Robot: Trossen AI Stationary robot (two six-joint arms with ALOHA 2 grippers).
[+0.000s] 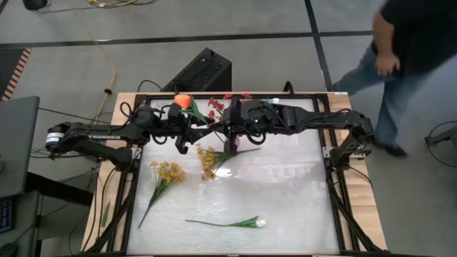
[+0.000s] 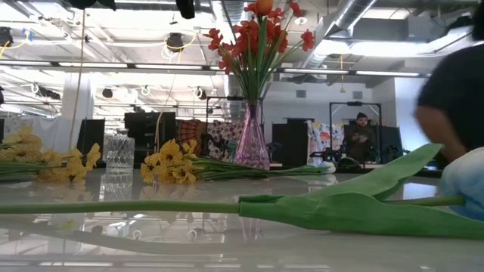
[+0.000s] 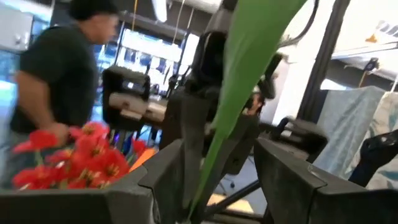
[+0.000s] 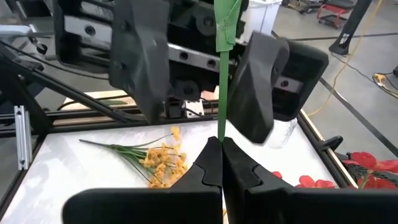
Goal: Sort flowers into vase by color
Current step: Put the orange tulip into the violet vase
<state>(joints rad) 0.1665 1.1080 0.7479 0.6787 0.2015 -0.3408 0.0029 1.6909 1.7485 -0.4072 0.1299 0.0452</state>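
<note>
Up at the far edge of the tabletop (image 1: 285,207), near the middle, my two arms meet over one orange flower (image 1: 183,101). Its bloom sits up by the left tool (image 1: 181,135), and its green stem (image 4: 220,74) runs between the two tools, standing nearly straight up in the right wrist view.

My right tool (image 4: 221,152) is pressed together and pinches that thin stem low down. My left tool has its fingers (image 3: 298,180) part way spread, one on each side of the stem and its long green leaf (image 3: 242,81). I cannot tell if they touch the leaf.

Just beside the tools, a bit farther back, the pink vase (image 2: 252,140) stands with the red flowers (image 2: 257,34) already in it. A clear glass vase (image 2: 119,153) stands more to the left and looks empty. I think the orange flower has to go down into a vase stem first, so the stem's end must point at the vase mouth.

Nearer to me, two yellow sprays (image 1: 166,175) lie flat on the tabletop, and one white flower (image 1: 228,223) lies closest, all waiting. A person (image 1: 403,50) walks by at the far right.
</note>
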